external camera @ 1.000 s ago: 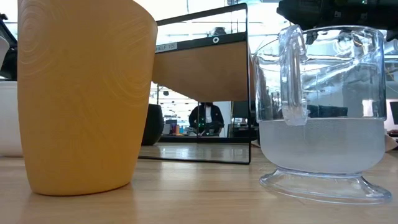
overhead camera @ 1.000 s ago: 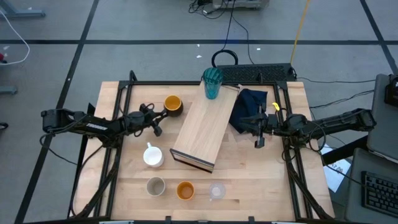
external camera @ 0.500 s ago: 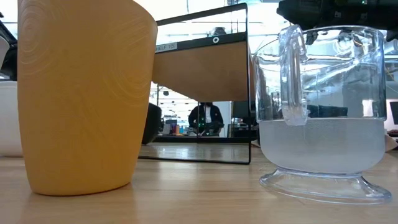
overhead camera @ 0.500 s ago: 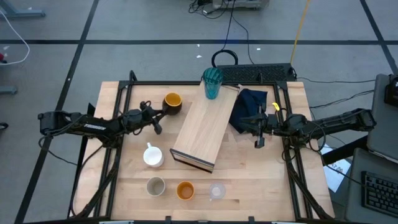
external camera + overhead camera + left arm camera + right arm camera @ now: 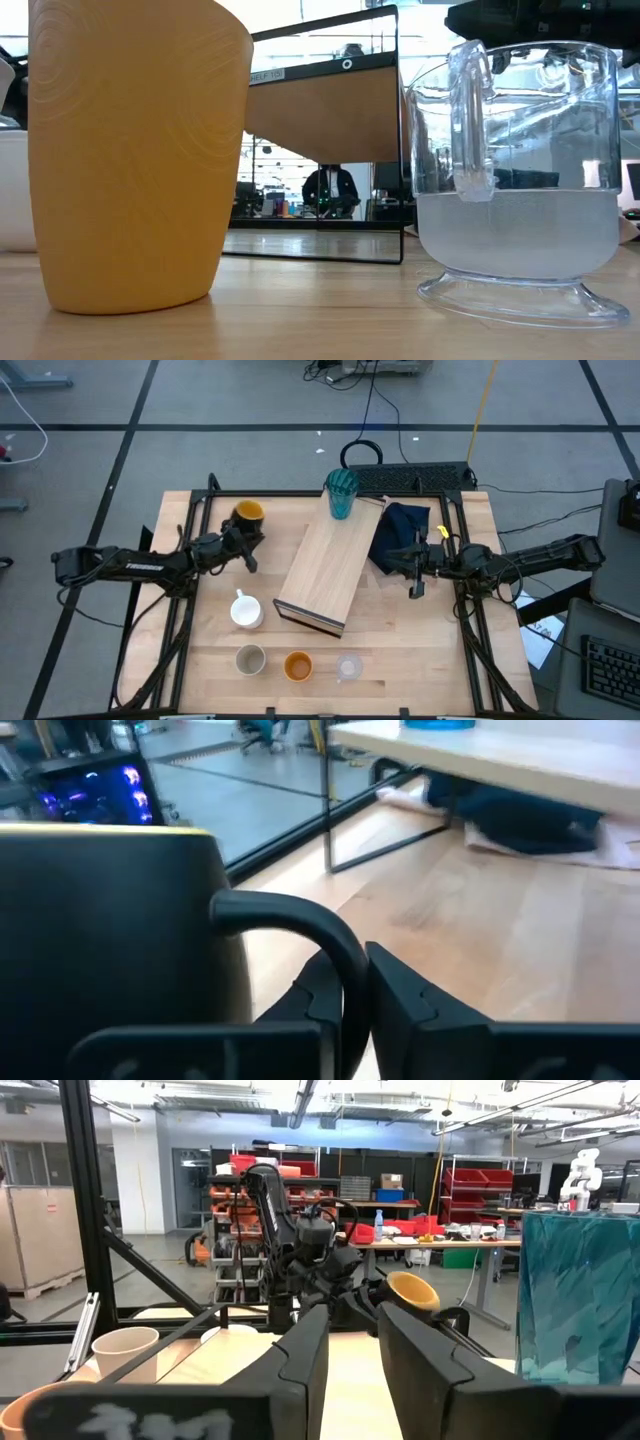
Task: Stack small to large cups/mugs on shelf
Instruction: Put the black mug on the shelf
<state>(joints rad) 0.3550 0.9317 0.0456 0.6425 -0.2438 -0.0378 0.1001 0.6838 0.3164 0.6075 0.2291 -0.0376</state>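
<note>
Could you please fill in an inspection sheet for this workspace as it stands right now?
Surface: wooden table, black frame.
Job's things: shelf lying diagonally, teal tumbler on its far end; white mug, beige cup, orange cup, clear glass in front.
Clutter: navy cloth.
Grippers: left gripper shut on dark mug handle; right gripper near the cloth.
Cables: black cable behind.
Surroundings: person far off.
</note>
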